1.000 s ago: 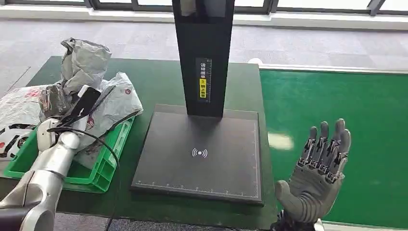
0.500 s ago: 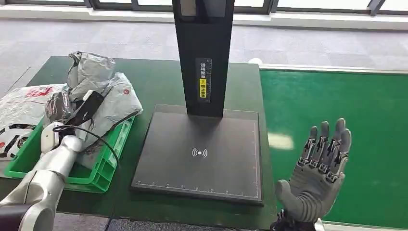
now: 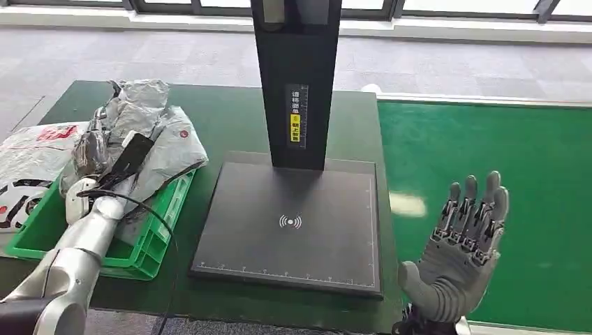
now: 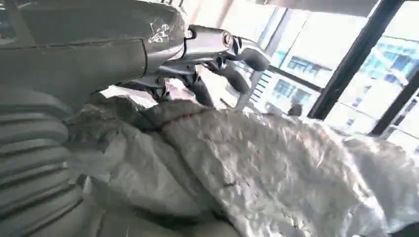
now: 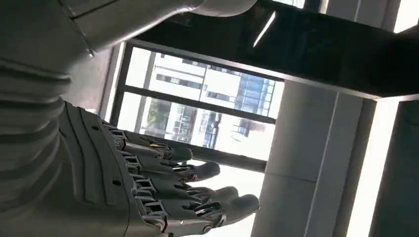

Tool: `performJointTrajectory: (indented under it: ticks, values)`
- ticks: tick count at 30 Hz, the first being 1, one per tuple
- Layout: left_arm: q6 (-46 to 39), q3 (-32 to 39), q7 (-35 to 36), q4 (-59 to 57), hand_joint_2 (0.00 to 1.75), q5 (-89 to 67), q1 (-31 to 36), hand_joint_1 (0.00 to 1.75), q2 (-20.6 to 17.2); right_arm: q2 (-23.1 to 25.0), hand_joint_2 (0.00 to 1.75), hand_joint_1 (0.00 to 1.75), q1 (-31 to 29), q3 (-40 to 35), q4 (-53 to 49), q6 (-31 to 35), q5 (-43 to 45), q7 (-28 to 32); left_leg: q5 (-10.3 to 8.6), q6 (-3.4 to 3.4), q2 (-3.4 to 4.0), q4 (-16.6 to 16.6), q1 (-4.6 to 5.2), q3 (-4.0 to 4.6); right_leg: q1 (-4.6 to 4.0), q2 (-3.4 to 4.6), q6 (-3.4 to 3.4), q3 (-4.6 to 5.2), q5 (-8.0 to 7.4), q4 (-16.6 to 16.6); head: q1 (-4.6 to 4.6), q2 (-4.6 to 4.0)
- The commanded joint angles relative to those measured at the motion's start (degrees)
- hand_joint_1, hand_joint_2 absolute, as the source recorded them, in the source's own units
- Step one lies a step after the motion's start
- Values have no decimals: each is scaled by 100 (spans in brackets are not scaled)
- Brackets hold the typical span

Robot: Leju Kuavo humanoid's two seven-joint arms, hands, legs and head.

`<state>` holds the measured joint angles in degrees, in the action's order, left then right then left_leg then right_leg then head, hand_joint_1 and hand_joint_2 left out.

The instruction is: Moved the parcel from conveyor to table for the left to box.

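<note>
A crumpled grey parcel sits at the top of a pile of grey bags in the green box on the left of the table. My left hand is at that pile and holds the parcel. In the left wrist view the parcel lies against the palm, with the dark fingers reaching past its far edge. My right hand is open, with its fingers up and apart, at the near edge of the green conveyor. In the right wrist view the right hand holds nothing.
A black scanner column rises from a flat black base plate in the middle of the dark green table. A white bag with red and black print lies left of the box. A black cable runs along my left forearm.
My left hand has moved a little down and to the right over the box. The grey parcel has come down from upright onto the pile. The right hand has not moved.
</note>
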<state>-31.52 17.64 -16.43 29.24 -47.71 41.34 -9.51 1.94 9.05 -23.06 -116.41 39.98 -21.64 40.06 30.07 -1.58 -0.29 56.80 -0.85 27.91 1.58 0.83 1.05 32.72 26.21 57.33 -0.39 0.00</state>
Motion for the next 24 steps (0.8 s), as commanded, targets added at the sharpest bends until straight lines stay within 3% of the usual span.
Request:
performJointTrajectory:
  ticks: [1,17,24]
  values:
    - [287,469,-225,411,0,244,92,0,490,90,175,0,71,71,38,2,-45,-6,-3,5,-13,-1,-3,5,-5,-19,-7,-2,0,-5,0,0]
    - [37,412,-311,523,0,307,45,0,401,108,175,0,93,76,23,2,-70,-6,-3,6,-2,-4,-4,3,-7,-8,-9,1,-3,-6,0,0]
    - [-319,614,-724,1387,0,869,-654,0,551,117,175,0,40,26,119,2,-36,-6,-3,7,9,-15,-4,-7,-6,1,-11,-5,-5,-14,0,0]
